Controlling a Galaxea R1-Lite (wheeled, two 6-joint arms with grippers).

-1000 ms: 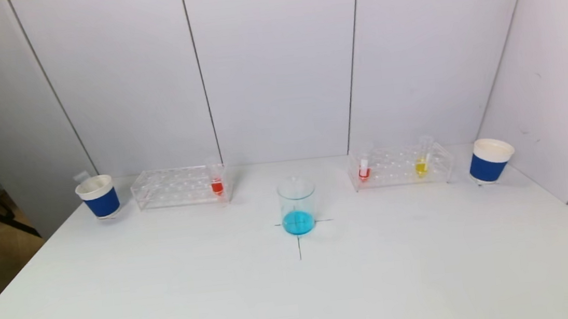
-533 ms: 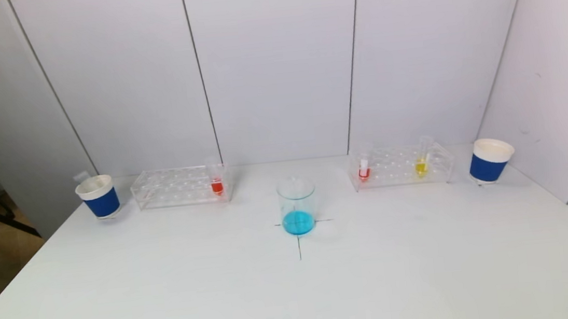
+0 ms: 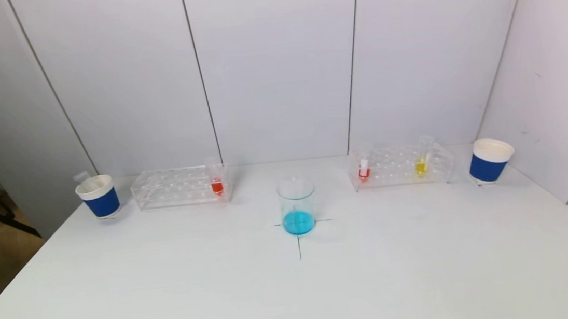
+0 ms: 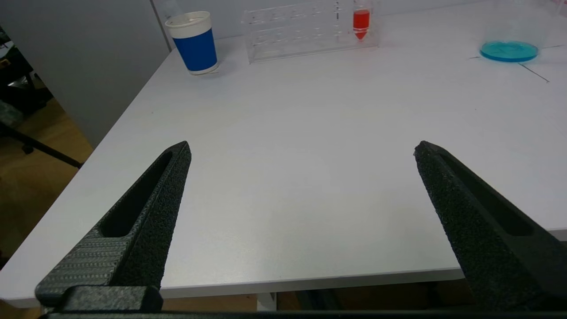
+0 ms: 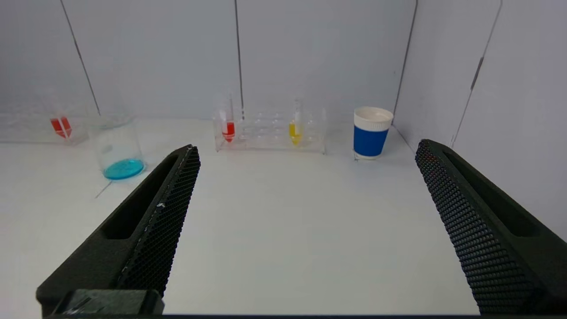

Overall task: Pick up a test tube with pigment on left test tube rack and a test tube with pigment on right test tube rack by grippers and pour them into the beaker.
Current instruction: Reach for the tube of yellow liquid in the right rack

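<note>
At table centre, on a drawn cross: beaker (image 3: 297,206), blue liquid inside, set as the pour target. At 10 o'clock: left rack (image 3: 180,186), one red tube (image 3: 216,179). At 2 o'clock: right rack (image 3: 400,166), red tube (image 3: 364,165) and yellow tube (image 3: 422,159). Blue paper cups (image 3: 98,196) flank both racks. Left gripper (image 4: 301,155) and right gripper (image 5: 308,157): jaws spread wide, empty, over the near edge. Clear tube walls are hard to trace.

No readable text, label, brand or number appears in any view. The only sign is a thin black cross (image 3: 297,231) drawn on the white table (image 3: 172,295), at centre frame in the head view; the beaker (image 3: 297,206) stands on its crossing. The cups, racks and tubes carry no lettering that can be read.
</note>
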